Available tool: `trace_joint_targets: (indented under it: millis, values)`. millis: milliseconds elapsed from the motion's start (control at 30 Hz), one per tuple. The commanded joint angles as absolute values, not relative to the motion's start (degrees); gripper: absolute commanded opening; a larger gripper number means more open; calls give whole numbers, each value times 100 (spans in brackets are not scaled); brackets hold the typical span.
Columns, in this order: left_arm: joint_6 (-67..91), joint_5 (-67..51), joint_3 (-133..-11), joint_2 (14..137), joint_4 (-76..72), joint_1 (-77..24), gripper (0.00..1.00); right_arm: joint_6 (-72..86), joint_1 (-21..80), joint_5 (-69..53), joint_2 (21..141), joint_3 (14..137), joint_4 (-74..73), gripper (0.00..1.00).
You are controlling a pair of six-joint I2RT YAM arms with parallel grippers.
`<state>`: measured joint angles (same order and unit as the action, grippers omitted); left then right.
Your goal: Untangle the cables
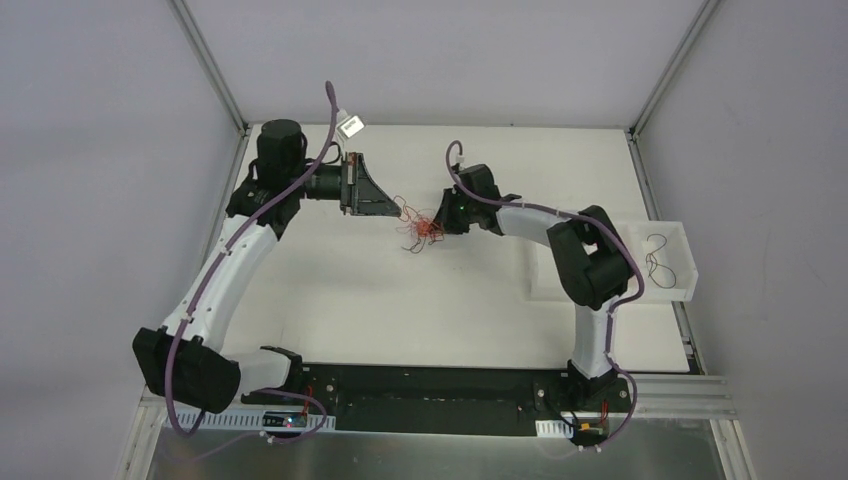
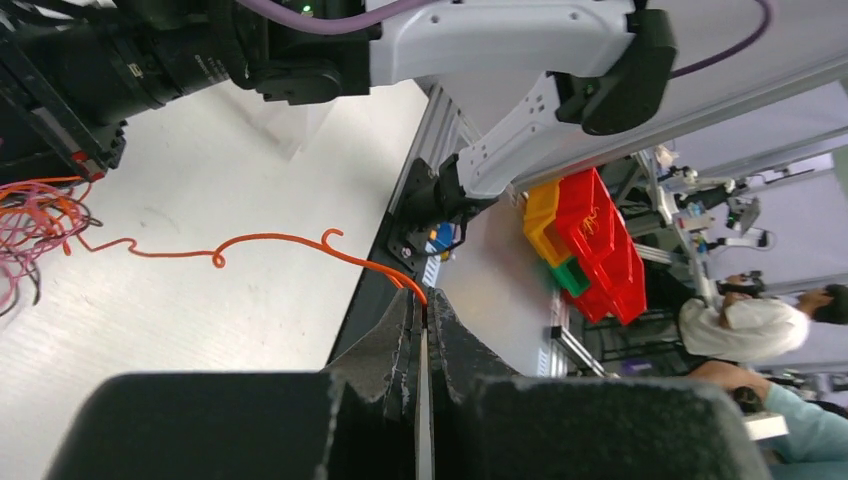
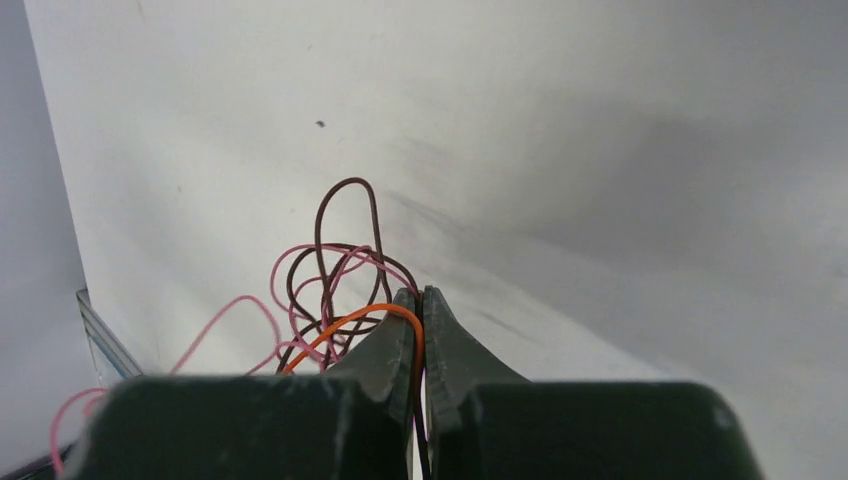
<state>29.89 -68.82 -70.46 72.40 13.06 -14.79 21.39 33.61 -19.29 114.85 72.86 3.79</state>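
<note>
A small wad of thin cables (image 1: 424, 228), red-orange, pink and dark, hangs between my two grippers over the white table (image 1: 400, 300). My left gripper (image 1: 388, 210) is shut on one orange cable (image 2: 270, 240), which runs curly from its tips (image 2: 424, 300) back to the wad (image 2: 30, 225). My right gripper (image 1: 445, 222) is shut on the wad's cables; an orange strand (image 3: 345, 325) and dark and pink loops (image 3: 340, 260) come out of its closed tips (image 3: 420, 295).
A white bin (image 1: 665, 258) at the table's right edge holds one dark cable (image 1: 655, 255). A small white tag (image 1: 350, 126) is on the left arm's purple cable. The right arm (image 2: 480, 40) fills the top of the left wrist view.
</note>
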Motion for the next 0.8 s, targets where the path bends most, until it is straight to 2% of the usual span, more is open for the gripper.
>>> trace_joint_targets:
  millis: [0, 233, 400, 633, 767]
  values:
    - [3004, -6839, -7681, 6668, 1339, -1328, 0, 1621, 3027, -1740, 10985, 7162, -122, 0]
    - [3325, -6510, -8682, 6275, 1336, -838, 0, 1112, 2686, -1355, 11022, 7267, -452, 0]
    - [3424, -5502, -9248, 5993, 1406, -442, 0, 1113, 2575, -1338, 11031, 7446, -674, 0]
    - [3332, -4076, -9154, 6036, 2376, 645, 0, 973, 2509, -1615, 10688, 7707, -1072, 0]
    - [3091, -3678, -8840, 6487, 2981, 754, 0, 1053, 2450, -2202, 10590, 7832, -1365, 0]
